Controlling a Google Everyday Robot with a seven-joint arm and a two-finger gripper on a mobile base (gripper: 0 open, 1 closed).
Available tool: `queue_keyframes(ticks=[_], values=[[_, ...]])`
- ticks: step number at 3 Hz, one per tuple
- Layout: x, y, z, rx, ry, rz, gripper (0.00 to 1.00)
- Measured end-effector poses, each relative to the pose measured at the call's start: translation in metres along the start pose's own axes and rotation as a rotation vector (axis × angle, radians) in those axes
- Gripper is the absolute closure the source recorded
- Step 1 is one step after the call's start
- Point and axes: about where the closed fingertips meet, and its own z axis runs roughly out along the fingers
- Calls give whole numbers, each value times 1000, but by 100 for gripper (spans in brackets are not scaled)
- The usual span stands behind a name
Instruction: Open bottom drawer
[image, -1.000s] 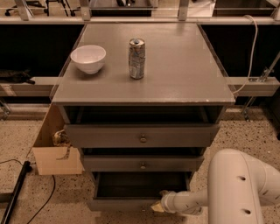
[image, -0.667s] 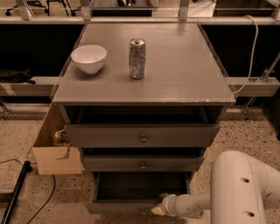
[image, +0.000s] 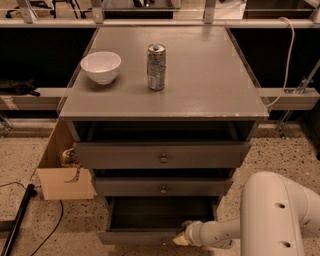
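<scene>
drawer (image: 137, 236): bottom one, pulled out, dark inside
gripper (image: 181, 239): at drawer front's right end
grip: cannot tell
cabinet top (image: 200, 75): bowl (image: 101, 66), can (image: 156, 66)

Grey cabinet top (image: 210, 85) carries 2 items: white bowl (image: 101, 66) on left side & upright drink can (image: 156, 66) right of it, approx centre, near but not touching. Speckled floor (image: 20, 160) carries the cabinet, w/ open cardboard box (image: 65, 182) against its left side & black bar (image: 17, 218) lying near left. Low at near right, the gripper (image: 181, 239) is at front edge of bottom drawer (image: 135, 236).
</scene>
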Motion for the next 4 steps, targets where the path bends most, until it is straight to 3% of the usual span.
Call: queue_keyframes(ticks=[1, 2, 3, 4], values=[[0, 0, 0, 0, 0, 0, 91], [0, 0, 0, 0, 0, 0, 73], [0, 0, 0, 0, 0, 0, 42], [0, 0, 0, 0, 0, 0, 17]])
